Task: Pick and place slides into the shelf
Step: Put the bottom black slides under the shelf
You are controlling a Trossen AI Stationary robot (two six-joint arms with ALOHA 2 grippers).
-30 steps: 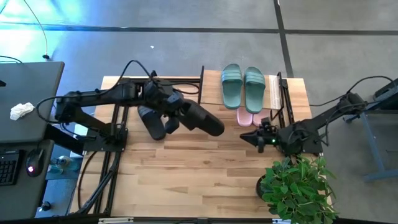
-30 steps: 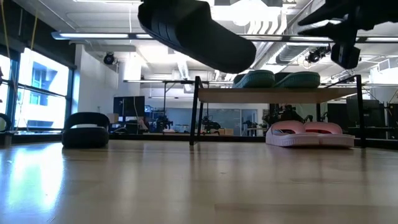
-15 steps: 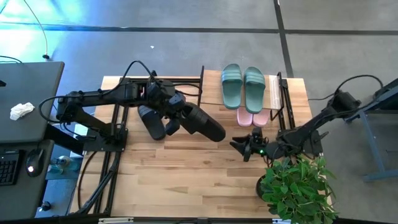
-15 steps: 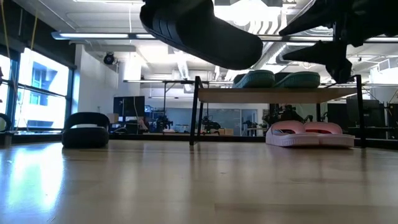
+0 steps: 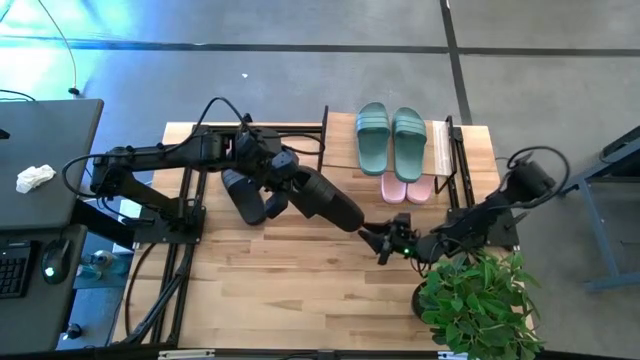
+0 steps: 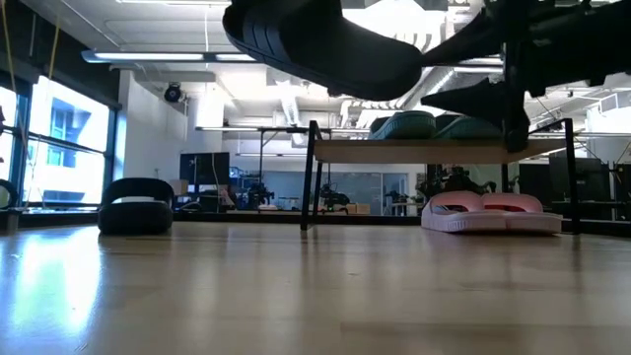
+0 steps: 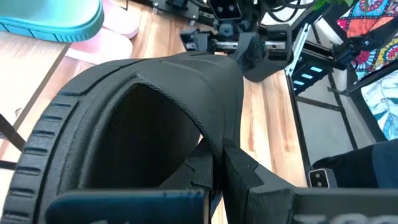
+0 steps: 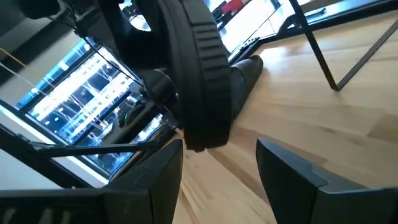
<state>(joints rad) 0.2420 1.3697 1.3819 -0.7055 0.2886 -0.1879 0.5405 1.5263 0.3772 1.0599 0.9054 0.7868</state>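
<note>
The left gripper [image 5: 283, 180] is clamped on a black slide [image 5: 325, 197], held clear above the table [image 5: 300, 290]. The slide's long axis runs diagonally, its free end pointing toward the right gripper [image 5: 383, 241], whose fingers stand apart just beside that end. From the left wrist, the slide [image 7: 149, 118] shows a matte, rubbery sole with a ribbed edge and one wide arched strap.

The second black slide [image 5: 245, 196] rests on the table under the left arm. Farther back stands the shelf [image 5: 440, 145]: a light wooden board on thin black posts. The sage-green slides [image 5: 390, 137] lie side by side on top, long axes running front to back. The light-pink slides [image 6: 490, 210] sit beneath, on the tabletop.

The table is pale butcher-block with visible grain. A leafy potted plant [image 5: 475, 295] occupies its near right corner. Beyond lies a grey concrete floor; the low view shows a large hall with windows and ceiling lights.
</note>
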